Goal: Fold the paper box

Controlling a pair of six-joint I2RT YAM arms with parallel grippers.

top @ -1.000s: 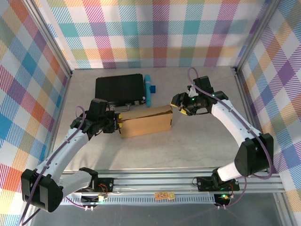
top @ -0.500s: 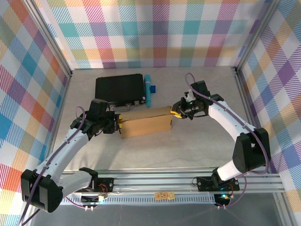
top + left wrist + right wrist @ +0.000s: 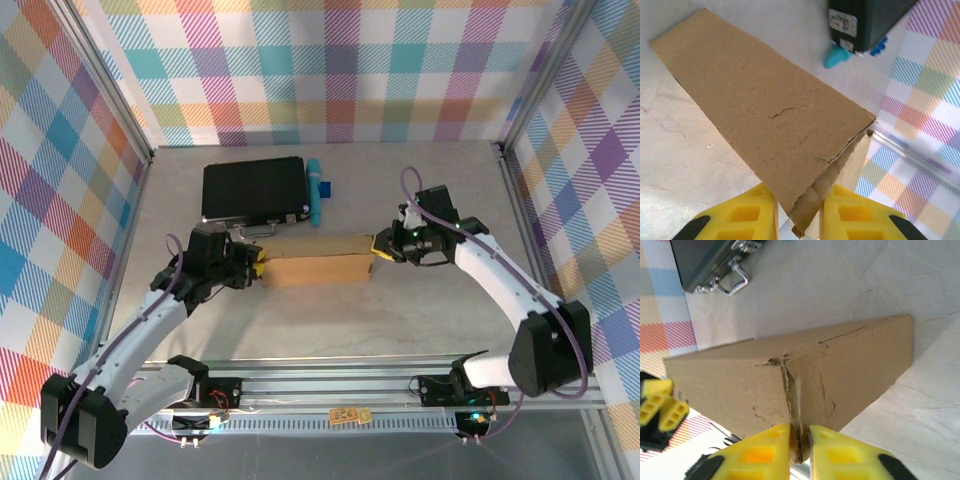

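Left wrist view: my left gripper (image 3: 797, 212) has its yellow fingers (image 3: 747, 215) pinched on the left end of the paper box (image 3: 765, 105), with the cardboard edge wedged between them. On the right wrist, the right gripper (image 3: 800, 442) is clamped tight on a creased seam at the box's right end. From the top, the box spans left to right between both grippers, mid table (image 3: 420, 320). A black case (image 3: 252, 188) and a blue tube (image 3: 314, 190) sit just beyond it, far side.
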